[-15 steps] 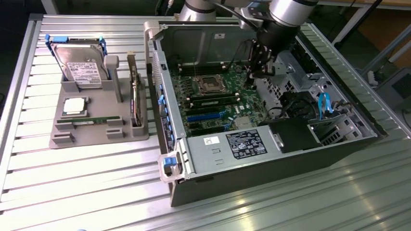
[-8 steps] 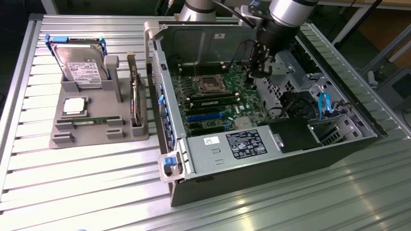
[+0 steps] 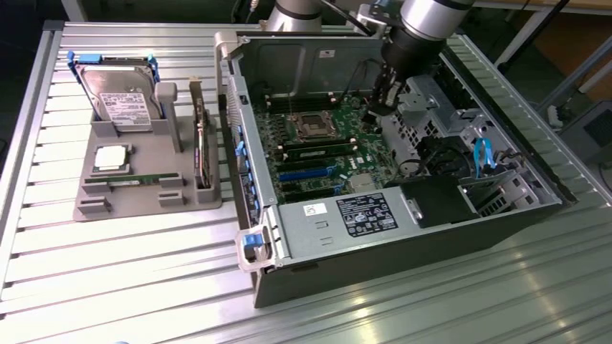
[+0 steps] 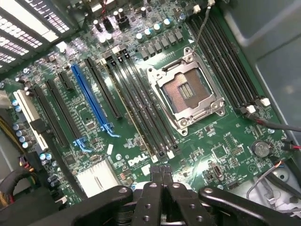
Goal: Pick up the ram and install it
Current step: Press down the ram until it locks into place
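We see the robot arm reaching down into an open computer case (image 3: pixel 402 215) that lies on its side on a slatted metal table (image 3: pixel 115 272). The tool (image 3: pixel 385 107) hangs inside the case near its far wall, above the green motherboard (image 3: pixel 325 154), its two fingers pressed together with nothing between them. From the wrist camera we look past those closed fingertips (image 4: pixel 162 170) onto the board: the empty silver processor socket (image 4: pixel 186 92) sits at about one o'clock from them, rows of black memory slots (image 4: pixel 141 108) run on both sides of it, and a blue expansion slot (image 4: pixel 91 101) lies at roughly eleven o'clock.

The ram (image 3: pixel 134 180) is well apart from the tool, outside the case. In the exterior view it lies flat in a grey parts holder (image 3: pixel 143 204) on the table, at about nine o'clock from the case. On that same holder we find a hard drive (image 3: pixel 120 97) propped at the far end, a square silver processor chip (image 3: pixel 112 157) just beyond the ram, and a taller circuit card (image 3: pixel 201 147) standing on edge along the side nearest the case.

A silver-grey power supply (image 3: pixel 368 213) with a white label fills the near end of the case.
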Robot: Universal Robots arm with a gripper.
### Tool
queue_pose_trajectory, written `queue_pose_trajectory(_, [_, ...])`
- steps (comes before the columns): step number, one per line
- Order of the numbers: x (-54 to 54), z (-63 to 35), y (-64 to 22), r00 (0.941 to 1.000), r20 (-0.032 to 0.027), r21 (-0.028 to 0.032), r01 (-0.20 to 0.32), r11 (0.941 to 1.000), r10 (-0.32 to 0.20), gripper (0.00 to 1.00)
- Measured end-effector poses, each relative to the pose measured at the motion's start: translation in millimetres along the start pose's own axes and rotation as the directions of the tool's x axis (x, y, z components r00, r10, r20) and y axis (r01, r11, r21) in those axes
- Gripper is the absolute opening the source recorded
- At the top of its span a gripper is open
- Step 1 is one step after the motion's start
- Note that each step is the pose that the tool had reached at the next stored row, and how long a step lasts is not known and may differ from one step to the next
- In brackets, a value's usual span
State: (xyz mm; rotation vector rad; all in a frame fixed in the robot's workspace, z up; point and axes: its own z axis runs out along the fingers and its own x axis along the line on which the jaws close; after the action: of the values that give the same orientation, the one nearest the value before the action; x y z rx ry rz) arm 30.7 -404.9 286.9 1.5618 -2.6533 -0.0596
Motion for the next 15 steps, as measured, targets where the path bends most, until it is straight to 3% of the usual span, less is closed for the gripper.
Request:
queue_pose_trajectory(4, [0.0, 0.0, 0.0, 0.9961, 0.0056, -0.0033, -0.088, 0.9961, 0.088, 0.09])
queue_pose_trajectory(8, [0.0, 0.0, 0.0, 0.9862, 0.0102, -0.0065, -0.165, 0.9863, 0.165, 0.09])
queue_pose_trajectory(11, [0.0, 0.1, 0.0, 0.9757, 0.0133, -0.009, -0.218, 0.9758, 0.219, 0.09])
queue_pose_trajectory(15, [0.0, 0.2, 0.0, 0.9542, 0.0179, -0.0131, -0.298, 0.9543, 0.299, 0.09])
